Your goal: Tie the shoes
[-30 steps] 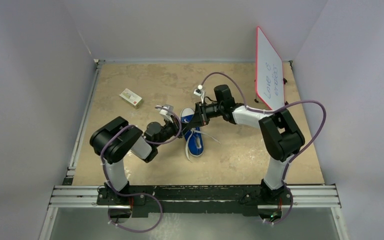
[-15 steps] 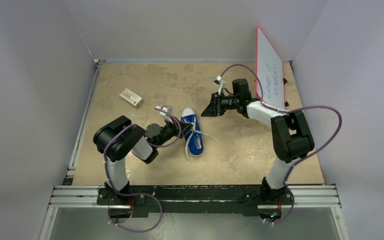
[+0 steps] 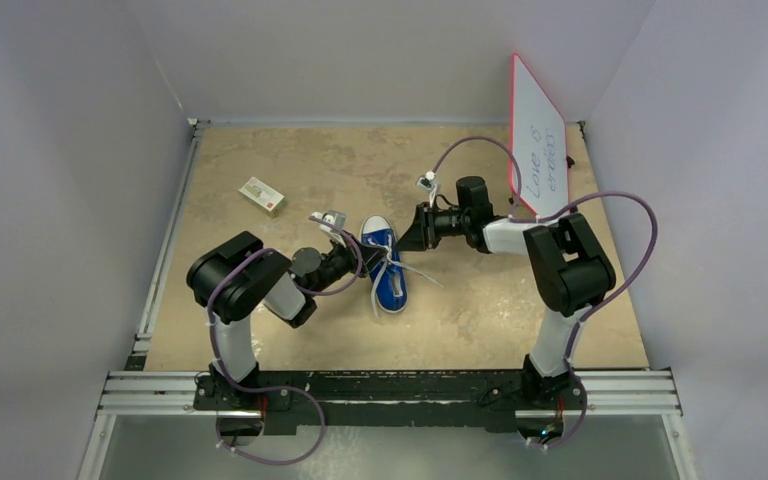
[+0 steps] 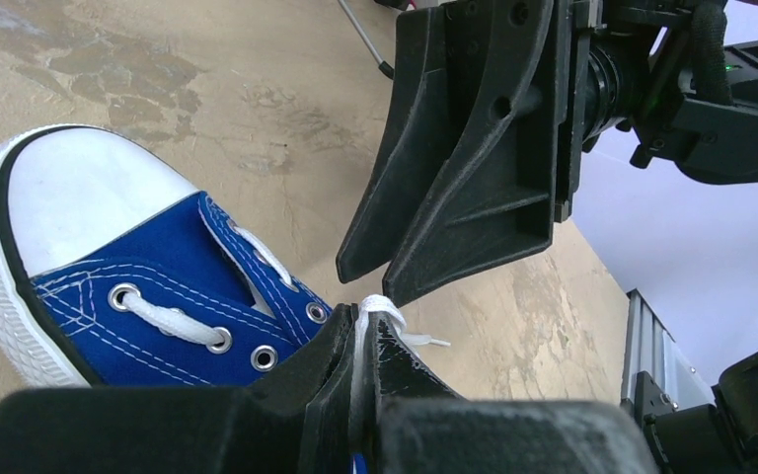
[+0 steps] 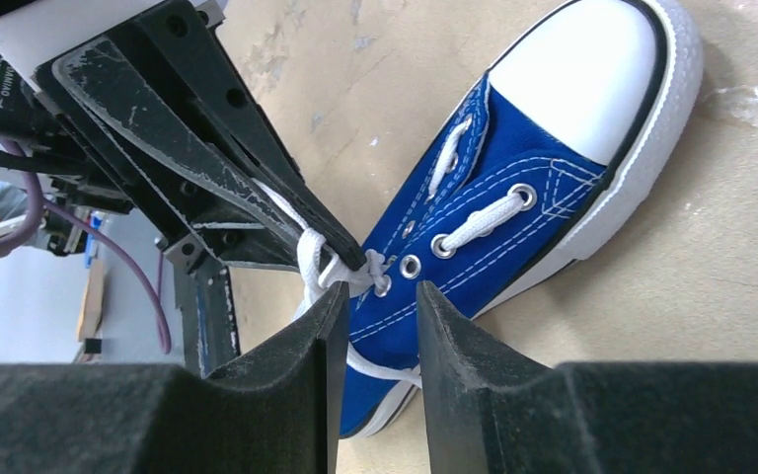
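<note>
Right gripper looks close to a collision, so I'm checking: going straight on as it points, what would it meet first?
Probably the white lace pinched by the left gripper, just ahead of the right gripper; the blue sneaker lies right behind. Depth is unclear.

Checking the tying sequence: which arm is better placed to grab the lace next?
Right. The right gripper is open and empty, aimed at the white lace bunched above the blue shoe. The left gripper is shut on that lace, so it cannot take another hold.
</note>
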You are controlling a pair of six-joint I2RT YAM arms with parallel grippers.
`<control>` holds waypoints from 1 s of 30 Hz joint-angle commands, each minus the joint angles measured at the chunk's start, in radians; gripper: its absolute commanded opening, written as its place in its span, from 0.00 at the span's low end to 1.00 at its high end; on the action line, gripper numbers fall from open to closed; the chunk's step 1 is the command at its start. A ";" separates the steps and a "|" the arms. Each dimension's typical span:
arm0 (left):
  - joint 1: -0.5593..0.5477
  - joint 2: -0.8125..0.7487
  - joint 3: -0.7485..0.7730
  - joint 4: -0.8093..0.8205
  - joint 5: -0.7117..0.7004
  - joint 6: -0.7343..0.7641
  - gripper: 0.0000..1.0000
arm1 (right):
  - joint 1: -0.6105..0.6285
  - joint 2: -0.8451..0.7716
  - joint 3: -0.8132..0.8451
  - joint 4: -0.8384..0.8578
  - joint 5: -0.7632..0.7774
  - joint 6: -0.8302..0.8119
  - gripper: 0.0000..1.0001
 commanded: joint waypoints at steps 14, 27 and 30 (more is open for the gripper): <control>-0.004 0.001 0.009 0.133 0.028 -0.013 0.00 | 0.028 -0.005 -0.038 0.265 -0.062 0.192 0.30; -0.004 0.000 -0.002 0.146 0.017 -0.014 0.00 | 0.031 0.014 -0.044 0.194 -0.048 0.153 0.29; -0.004 0.003 -0.005 0.160 0.016 -0.020 0.00 | 0.032 0.022 -0.045 0.184 -0.048 0.146 0.31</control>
